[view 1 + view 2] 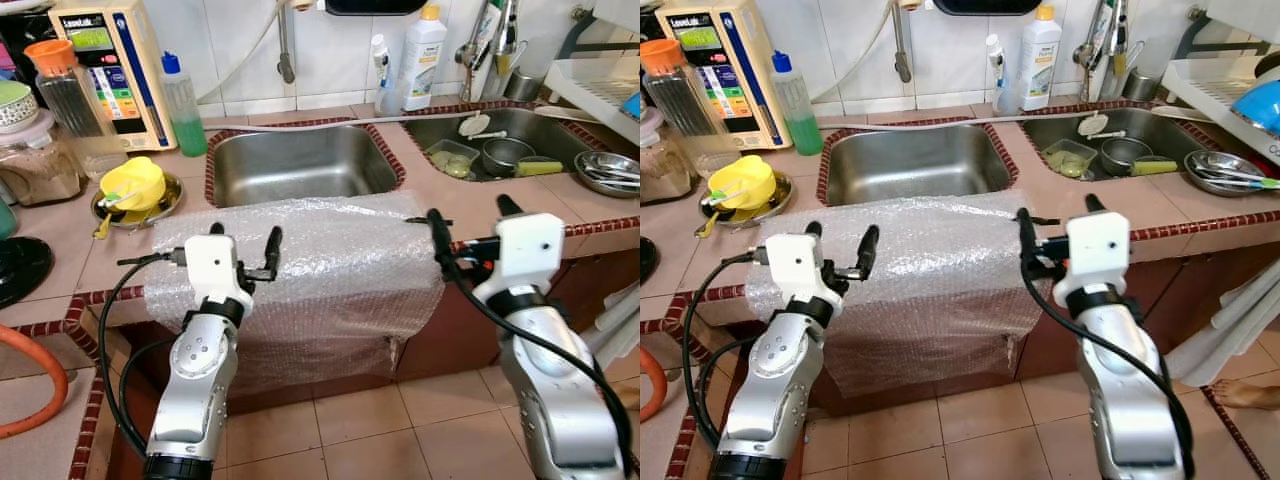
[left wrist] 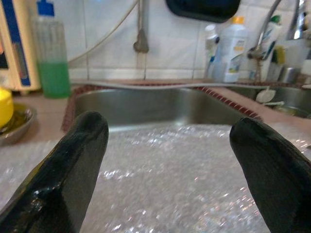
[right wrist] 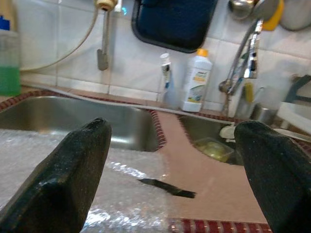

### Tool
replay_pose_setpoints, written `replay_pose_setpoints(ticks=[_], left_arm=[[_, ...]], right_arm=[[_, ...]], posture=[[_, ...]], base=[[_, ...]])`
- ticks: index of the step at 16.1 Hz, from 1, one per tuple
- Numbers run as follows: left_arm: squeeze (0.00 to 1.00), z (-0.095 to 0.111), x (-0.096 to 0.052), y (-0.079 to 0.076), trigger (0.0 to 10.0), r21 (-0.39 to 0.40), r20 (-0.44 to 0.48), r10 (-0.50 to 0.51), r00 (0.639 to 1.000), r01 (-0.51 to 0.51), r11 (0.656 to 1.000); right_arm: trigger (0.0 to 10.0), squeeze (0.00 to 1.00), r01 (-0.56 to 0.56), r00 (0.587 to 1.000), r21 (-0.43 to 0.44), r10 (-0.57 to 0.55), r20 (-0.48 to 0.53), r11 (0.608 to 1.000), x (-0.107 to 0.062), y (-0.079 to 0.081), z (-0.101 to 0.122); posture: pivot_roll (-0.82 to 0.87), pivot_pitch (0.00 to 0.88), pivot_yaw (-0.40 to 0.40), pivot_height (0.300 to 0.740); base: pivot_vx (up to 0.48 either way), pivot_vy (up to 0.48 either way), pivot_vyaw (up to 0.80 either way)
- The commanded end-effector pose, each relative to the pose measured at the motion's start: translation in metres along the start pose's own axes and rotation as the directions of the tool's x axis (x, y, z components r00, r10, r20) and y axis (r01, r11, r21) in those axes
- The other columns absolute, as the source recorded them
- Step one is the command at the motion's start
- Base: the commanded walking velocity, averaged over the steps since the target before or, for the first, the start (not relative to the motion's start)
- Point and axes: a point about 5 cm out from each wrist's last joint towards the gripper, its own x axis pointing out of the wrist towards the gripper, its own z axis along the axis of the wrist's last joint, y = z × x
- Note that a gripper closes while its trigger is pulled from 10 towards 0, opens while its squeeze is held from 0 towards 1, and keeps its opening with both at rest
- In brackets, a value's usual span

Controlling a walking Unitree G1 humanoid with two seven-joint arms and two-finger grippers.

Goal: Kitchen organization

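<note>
A sheet of bubble wrap [image 1: 320, 255] lies over the counter's front edge before the left sink [image 1: 295, 160] and hangs down the cabinet face. My left gripper [image 1: 243, 238] hovers open over the sheet's left part, nothing between its fingers [image 2: 73, 170]. At the sheet's right edge my right gripper [image 1: 470, 218] stands open and empty too, its fingers [image 3: 68, 179] wide apart. A small dark strip [image 3: 166, 187] lies on the counter at the sheet's right corner.
The right sink [image 1: 505, 135] holds a pot, a container and a sponge. A yellow bowl on a metal plate [image 1: 132, 188], a green soap bottle [image 1: 183, 105], jars and a water filter unit [image 1: 105, 70] stand at the left. Metal plates [image 1: 608, 172] and a dish rack sit far right. Bottles [image 1: 420, 55] line the wall.
</note>
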Motion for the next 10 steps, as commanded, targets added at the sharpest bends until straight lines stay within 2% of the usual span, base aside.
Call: replay_pose_setpoints(ticks=[1,3,6,10], left_arm=[[0.0,0.0,-0.002,0.002,10.0,0.007,-0.011,0.001,1.0,-0.001,1.0],[0.0,0.001,-0.002,0.009,10.0,0.047,-0.006,0.009,1.0,-0.009,0.999],[0.0,0.005,0.001,0.018,10.0,0.06,0.025,0.066,0.997,-0.068,0.996],[0.0,0.012,0.006,0.02,10.0,0.078,0.041,0.127,0.991,-0.13,0.988]], right_arm=[[10.0,0.0,0.021,1.0,-0.011,-0.021,0.015,1.0,-0.001,-0.005,0.006],[10.0,0.0,0.031,0.999,-0.006,-0.031,0.011,1.0,0.0,-0.001,0.005],[10.0,0.0,0.025,0.999,0.017,-0.025,0.023,1.0,0.009,0.009,0.006],[10.0,0.0,-0.033,0.999,0.023,0.032,0.033,0.999,0.02,0.014,0.006]], posture=[[-0.07,0.001,0.057,0.74],[-0.05,0.0,0.059,0.74],[-0.03,0.0,0.034,0.74],[0.03,0.0,0.043,0.74]], base=[[0.0,0.0,0.0],[0.0,0.0,0.0],[0.0,0.0,0.0],[0.0,0.0,0.0]])
